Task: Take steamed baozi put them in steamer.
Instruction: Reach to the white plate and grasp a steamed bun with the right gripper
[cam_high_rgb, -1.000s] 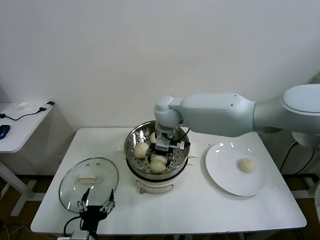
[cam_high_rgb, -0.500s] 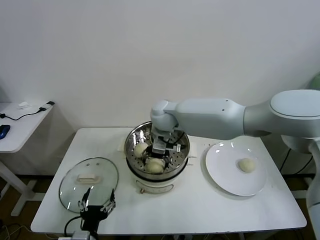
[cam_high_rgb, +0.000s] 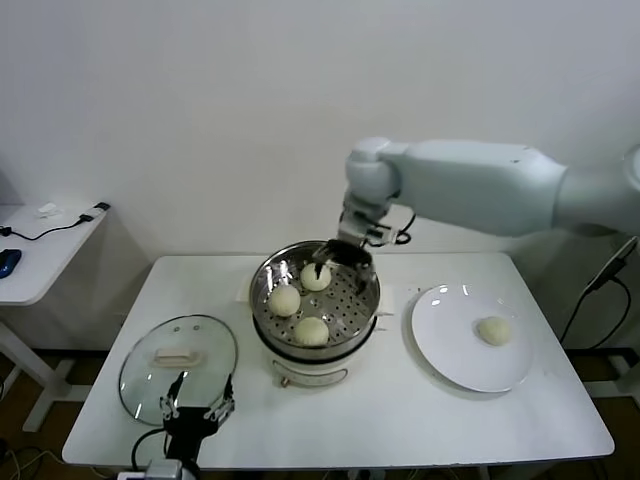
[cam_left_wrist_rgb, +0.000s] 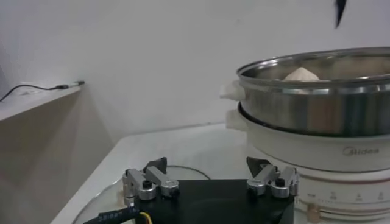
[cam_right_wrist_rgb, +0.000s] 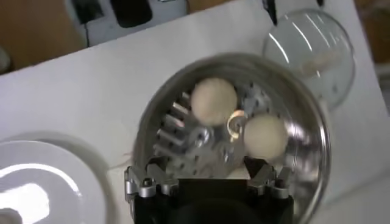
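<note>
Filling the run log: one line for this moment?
right gripper: open, above steamer | buns in steamer: three | bun on plate: one | left gripper: open, parked

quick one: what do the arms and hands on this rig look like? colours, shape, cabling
Right arm: smooth, rounded white shell, thick segments, with a thin black cable looping at the wrist. Right hand: black body, two fingers with silver metal knuckle blocks and screws, dark tips. Left hand: same black two-finger build with silver blocks; a black cable and a yellow wire run into its base. The left arm itself is not visible.
</note>
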